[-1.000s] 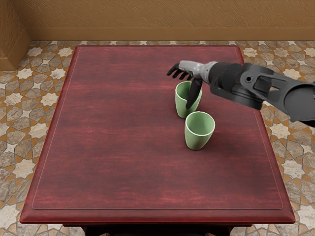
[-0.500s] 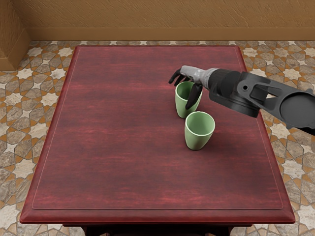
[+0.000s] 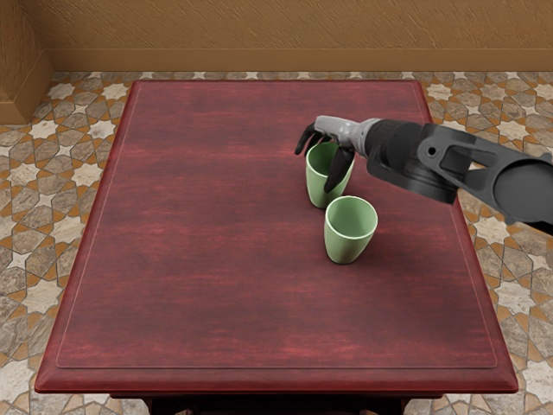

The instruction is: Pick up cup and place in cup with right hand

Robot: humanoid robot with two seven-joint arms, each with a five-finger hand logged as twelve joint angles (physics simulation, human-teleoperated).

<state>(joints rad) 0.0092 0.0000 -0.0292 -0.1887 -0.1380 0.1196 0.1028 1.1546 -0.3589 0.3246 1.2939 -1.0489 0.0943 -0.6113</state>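
Observation:
My right hand (image 3: pixel 314 169) is over the rear green cup (image 3: pixel 322 192), its dark fingers (image 3: pixel 304 138) bent down at the rim's far left side and its thumb (image 3: pixel 338 170) hanging across the cup's front right. The hand looks open around the cup, with no firm grip visible; part of the rim is hidden behind it. The rear cup is upright or nearly so. A second green cup (image 3: pixel 348 246) stands upright just in front and slightly to the right, its mouth facing up.
Both cups are on the right half of a dark red wooden table (image 3: pixel 199 225). The right forearm (image 3: pixel 415 160) reaches over the table's right edge, above and behind the front cup. A brown wall (image 3: pixel 285 35) lies beyond the table.
The right hand has come lower around the rear cup, then moved slightly left. The rear cup has shifted very slightly left with it. The front cup has not moved.

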